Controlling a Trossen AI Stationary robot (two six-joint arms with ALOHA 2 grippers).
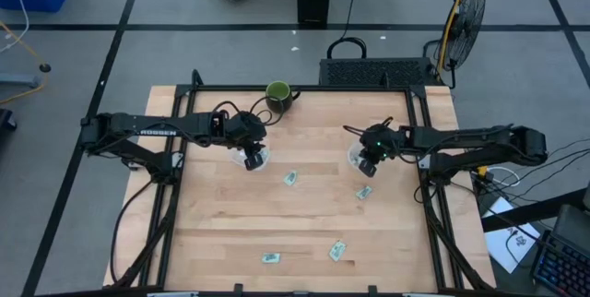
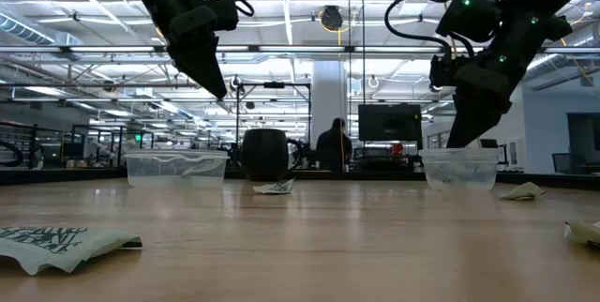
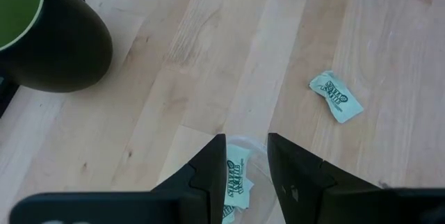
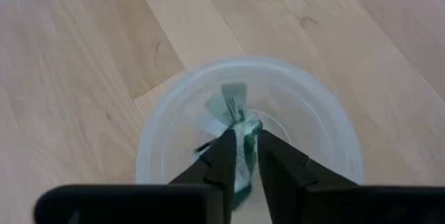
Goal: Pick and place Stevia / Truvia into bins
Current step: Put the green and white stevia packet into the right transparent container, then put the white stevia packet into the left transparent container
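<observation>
My left gripper (image 1: 251,152) is open and hangs above the rounded-square clear tub (image 1: 251,158), in which sachets (image 3: 236,179) lie. My right gripper (image 4: 242,135) is opening to let go of a pale green and white sachet (image 4: 233,106) over the round clear cup (image 4: 174,113). In the low view its fingers (image 2: 461,138) reach down to the cup's rim (image 2: 459,152). Several more sachets lie flat on the table: one (image 1: 290,178) near the middle, one (image 1: 364,192) near the cup, and two (image 1: 336,250) (image 1: 270,258) toward the near edge. My right gripper parts its two fingers around the sachet, coming from above and pointing down. One end of the sachet (image 4: 240,121) sticks out past the fingertips, inside the cup's opening. The sachet is clear of the table; I cannot tell whether it touches the cup's floor.
A dark green mug (image 1: 278,94) stands at the table's far edge, beyond the tub. The wooden table (image 1: 212,223) has a black frame around it. In the low view a person (image 2: 333,143) shows far behind the table.
</observation>
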